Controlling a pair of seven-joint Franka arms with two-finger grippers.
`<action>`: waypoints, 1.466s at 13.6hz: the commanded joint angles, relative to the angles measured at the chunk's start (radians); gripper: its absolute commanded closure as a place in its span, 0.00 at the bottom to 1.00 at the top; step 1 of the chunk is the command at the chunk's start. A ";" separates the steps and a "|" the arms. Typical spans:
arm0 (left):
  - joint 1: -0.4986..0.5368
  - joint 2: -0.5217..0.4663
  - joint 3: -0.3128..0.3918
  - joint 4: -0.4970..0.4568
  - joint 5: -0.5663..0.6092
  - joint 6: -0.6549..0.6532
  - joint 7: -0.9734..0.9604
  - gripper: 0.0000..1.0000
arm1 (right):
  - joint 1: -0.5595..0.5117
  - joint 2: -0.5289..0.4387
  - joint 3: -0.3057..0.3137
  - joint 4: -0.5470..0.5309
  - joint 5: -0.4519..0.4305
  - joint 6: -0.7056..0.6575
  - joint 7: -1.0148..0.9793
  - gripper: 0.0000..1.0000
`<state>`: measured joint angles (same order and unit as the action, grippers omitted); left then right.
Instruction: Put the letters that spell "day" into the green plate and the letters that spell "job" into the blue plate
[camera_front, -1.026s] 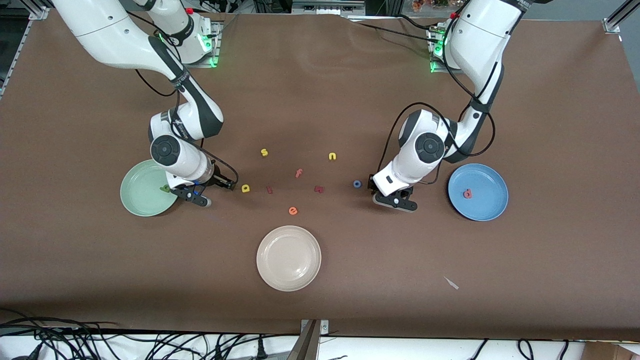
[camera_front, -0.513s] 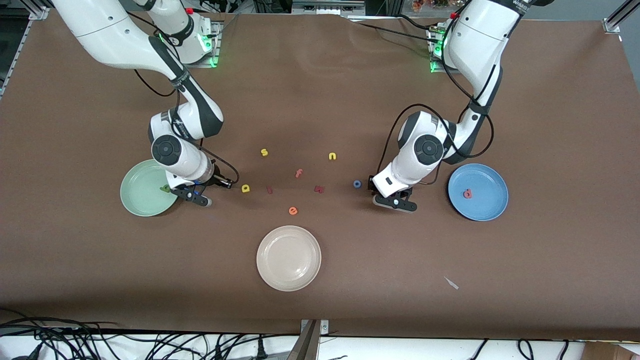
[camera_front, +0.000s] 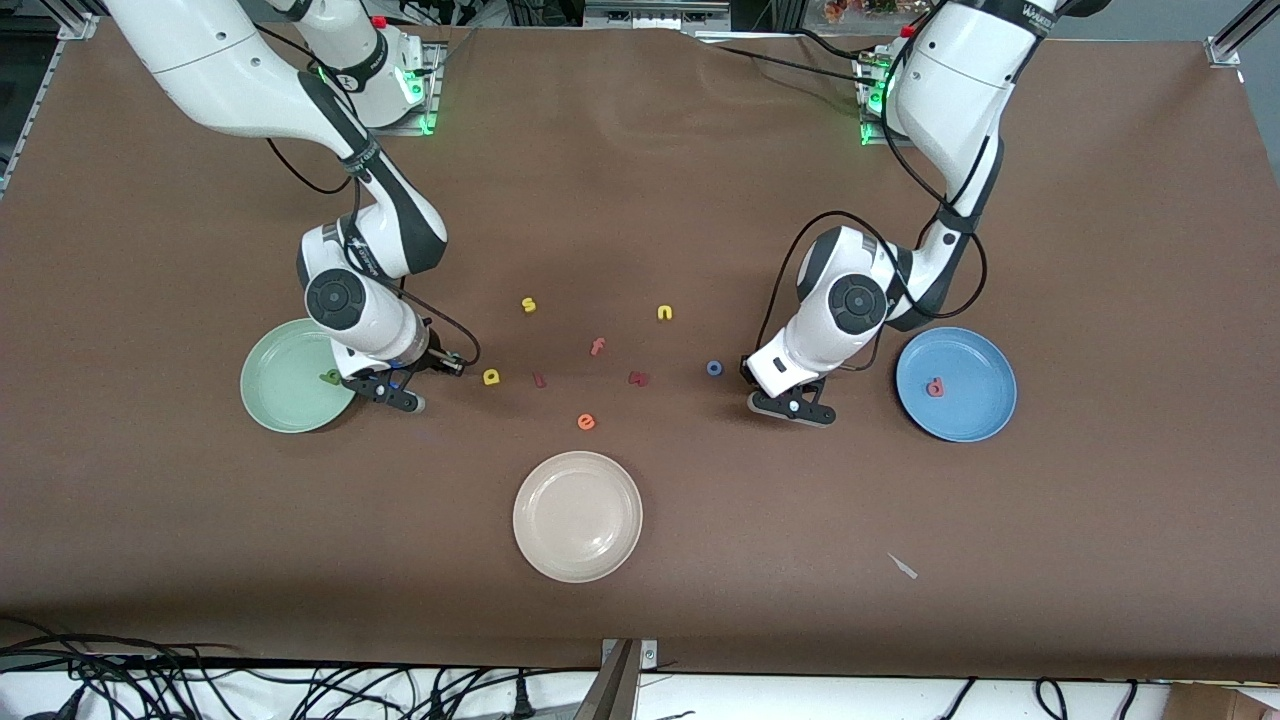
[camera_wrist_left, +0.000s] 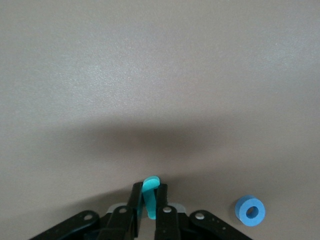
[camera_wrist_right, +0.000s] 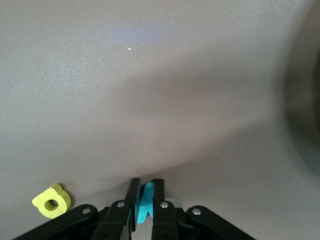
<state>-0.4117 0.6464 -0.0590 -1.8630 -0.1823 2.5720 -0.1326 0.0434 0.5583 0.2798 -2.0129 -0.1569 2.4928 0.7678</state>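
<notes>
Our left gripper sits low at the table, fingers pinched on a teal letter, its arm bent down from its base. Our right gripper sits low too, fingers clamped on another teal letter, wrist tilted.

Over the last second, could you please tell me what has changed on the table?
Both tools closed on letters: the left tool shut on a teal letter beside the blue ring, and the right tool shut on another teal letter near the yellow letter. The arms barely shifted. The plates and the loose letters stayed put.
</notes>
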 joint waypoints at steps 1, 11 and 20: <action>-0.004 -0.019 0.011 -0.001 -0.016 -0.013 0.004 1.00 | -0.004 0.009 0.004 0.028 -0.021 -0.044 -0.010 1.00; 0.402 -0.313 0.008 -0.229 -0.013 -0.211 0.456 1.00 | -0.060 -0.018 -0.046 0.186 -0.053 -0.365 -0.350 1.00; 0.442 -0.358 0.010 -0.291 0.004 -0.201 0.521 0.34 | -0.063 -0.048 -0.209 0.180 -0.032 -0.402 -0.734 0.43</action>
<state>0.0213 0.3178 -0.0406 -2.1346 -0.1817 2.3617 0.3663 -0.0218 0.5178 0.0703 -1.8257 -0.1967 2.0890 0.0551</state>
